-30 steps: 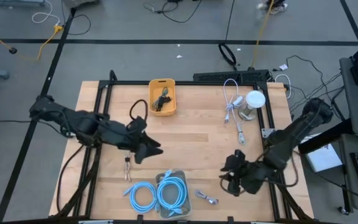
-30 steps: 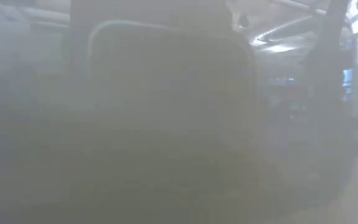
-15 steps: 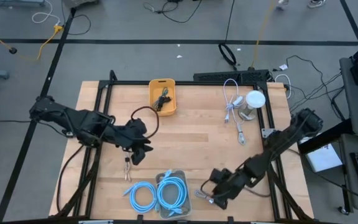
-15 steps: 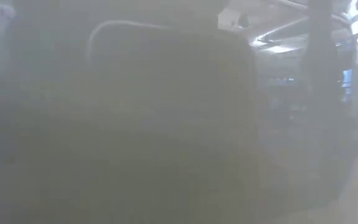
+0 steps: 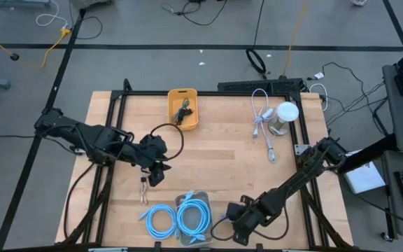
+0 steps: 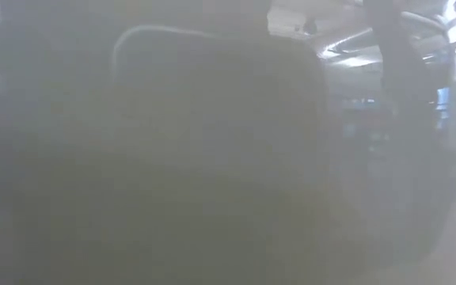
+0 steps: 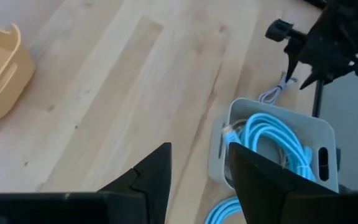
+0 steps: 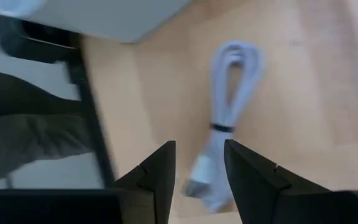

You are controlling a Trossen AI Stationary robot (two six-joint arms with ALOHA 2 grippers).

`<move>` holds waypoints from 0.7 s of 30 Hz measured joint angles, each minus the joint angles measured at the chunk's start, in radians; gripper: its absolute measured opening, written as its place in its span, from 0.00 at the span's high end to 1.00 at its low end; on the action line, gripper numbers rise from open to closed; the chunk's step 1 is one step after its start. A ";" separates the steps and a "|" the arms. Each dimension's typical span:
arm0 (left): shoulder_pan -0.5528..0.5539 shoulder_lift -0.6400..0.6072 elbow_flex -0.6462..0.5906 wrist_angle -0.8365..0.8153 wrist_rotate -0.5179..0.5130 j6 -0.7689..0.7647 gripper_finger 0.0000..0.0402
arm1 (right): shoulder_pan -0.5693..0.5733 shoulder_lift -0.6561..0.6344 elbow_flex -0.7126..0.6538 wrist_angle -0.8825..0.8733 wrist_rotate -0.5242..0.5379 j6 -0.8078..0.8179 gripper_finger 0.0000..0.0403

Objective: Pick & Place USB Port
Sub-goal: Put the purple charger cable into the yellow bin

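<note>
A short grey USB cable (image 8: 224, 118), bundled with a dark tie, lies flat on the wooden table near its front edge. My right gripper (image 8: 196, 171) is open just above it, pointing steeply down, with the cable's plug end (image 8: 199, 182) showing between its fingers. In the high view this gripper (image 5: 238, 225) covers the cable. My left gripper (image 5: 155, 175) is open over the table's left middle, with nothing between its fingers (image 7: 201, 180). The low view is fogged and shows nothing.
A grey bin (image 5: 203, 196) holding a blue cable stands left of my right gripper, with a blue coil (image 5: 158, 221) beside it. A small cable (image 5: 143, 190) lies under my left gripper. At the back stand a yellow bin (image 5: 182, 108), a white cable (image 5: 261, 115) and a white cylinder (image 5: 285, 115).
My right gripper has swept toward the table's left and near edges and come down over the grey USB cable. My left gripper has tipped downward and drawn back slightly toward the table's left.
</note>
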 joint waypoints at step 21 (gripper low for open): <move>-0.030 0.000 -0.112 0.012 -0.003 -0.092 0.60 | 0.029 0.107 0.001 0.085 0.053 0.006 0.70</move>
